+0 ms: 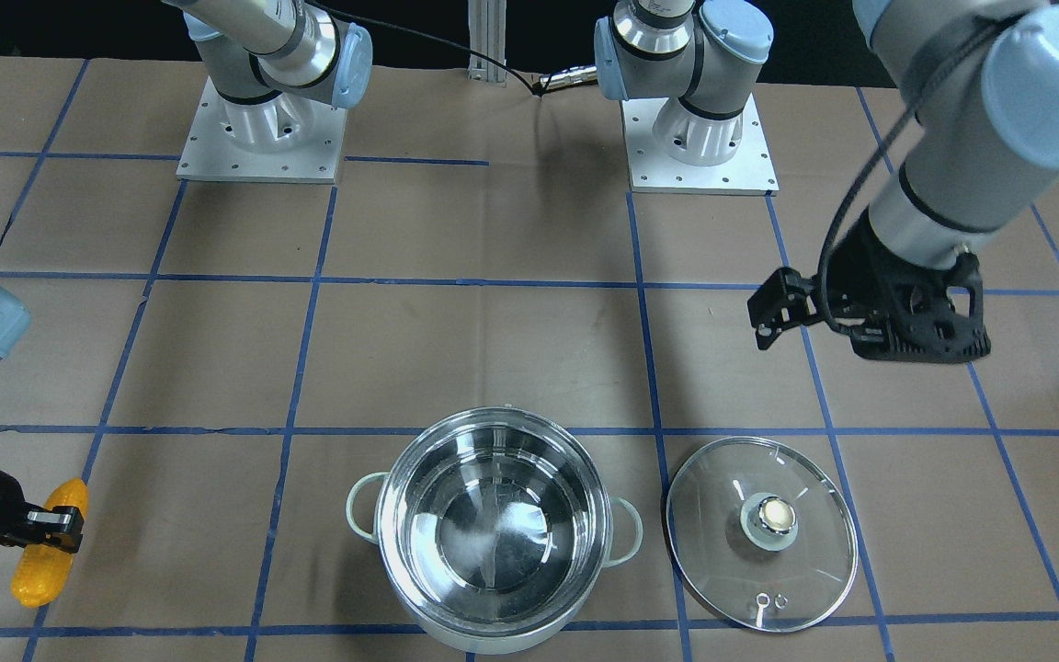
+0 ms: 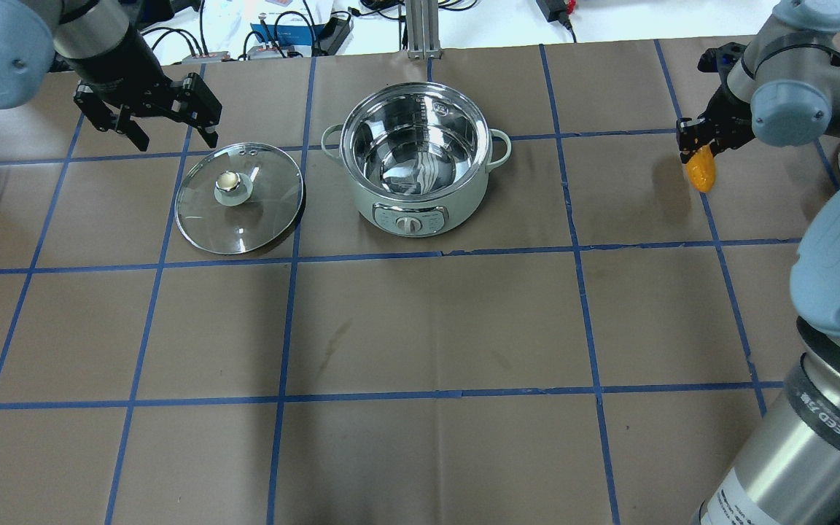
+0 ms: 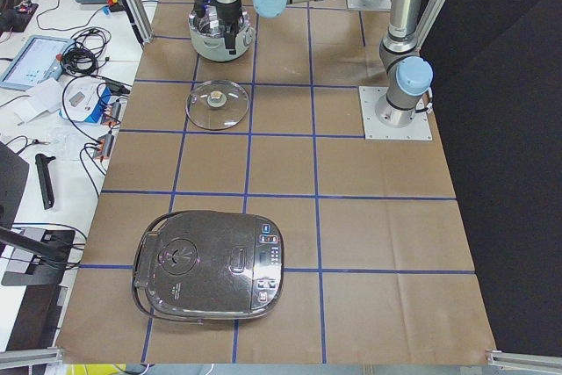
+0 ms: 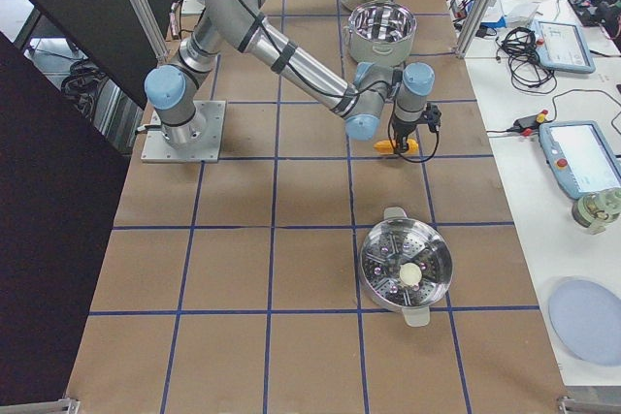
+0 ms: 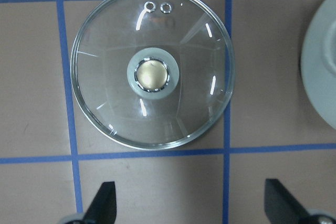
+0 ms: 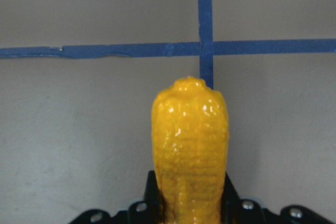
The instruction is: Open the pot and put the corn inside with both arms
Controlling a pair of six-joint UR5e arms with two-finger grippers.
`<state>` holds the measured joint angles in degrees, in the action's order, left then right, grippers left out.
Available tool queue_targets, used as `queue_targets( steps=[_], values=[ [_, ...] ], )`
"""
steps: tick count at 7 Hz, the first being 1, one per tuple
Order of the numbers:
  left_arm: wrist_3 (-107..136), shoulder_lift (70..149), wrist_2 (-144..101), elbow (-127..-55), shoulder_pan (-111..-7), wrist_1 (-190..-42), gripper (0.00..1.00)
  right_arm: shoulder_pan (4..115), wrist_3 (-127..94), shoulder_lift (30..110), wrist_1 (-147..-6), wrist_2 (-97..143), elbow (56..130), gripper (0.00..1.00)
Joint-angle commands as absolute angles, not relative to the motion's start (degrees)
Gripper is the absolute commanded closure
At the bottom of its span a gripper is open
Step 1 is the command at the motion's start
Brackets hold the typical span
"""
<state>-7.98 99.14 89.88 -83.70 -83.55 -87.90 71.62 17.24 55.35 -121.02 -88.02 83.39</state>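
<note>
Presently, we log:
1. Pot (image 2: 456, 211): mid-table, on the side far from robot, uncovered. Steel inside is bare, nothing in it.
2. Lid (image 2: 245, 219): glass, knob up, flat on table (image 2: 420, 328) just beside pot on robot's L, not touching it.
3. L gripper (image 2: 170, 137): hovers above table near lid, jaws spread wide, nothing betw. them.
4. R gripper (image 2: 697, 142): well apart from pot on robot's R, jaws closed on corn (image 2: 701, 175).
5. Corn: yellow cob, looks lifted clear of table, tho we can't be sure from these angles.
6. Table: brown paper w/ blue tape grid.
</note>
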Motion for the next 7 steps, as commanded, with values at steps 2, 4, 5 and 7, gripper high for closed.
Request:
queue_targets(
  steps=[2,4,5,7],
  values=[
    [-4.94,95.70,90.79,-84.21,-84.90,-92.55,0.00,85.89,8.73,61.60,-109.36,-87.72,73.95,0.85],
    [-5.88,93.96,91.40,-84.81,-84.90,-93.16,0.00,97.94,-6.15,61.53,-109.42,-87.37,70.67,0.83],
    [-5.89,93.78,91.41,-84.81,-84.90,-93.08,0.00,103.31,-13.29,59.52,-109.77,-87.28,69.01,0.83],
    [-5.98,93.69,91.41,-84.99,-84.20,-93.25,0.00,108.36,-20.56,51.72,-109.86,-88.94,61.04,0.83]
  ],
)
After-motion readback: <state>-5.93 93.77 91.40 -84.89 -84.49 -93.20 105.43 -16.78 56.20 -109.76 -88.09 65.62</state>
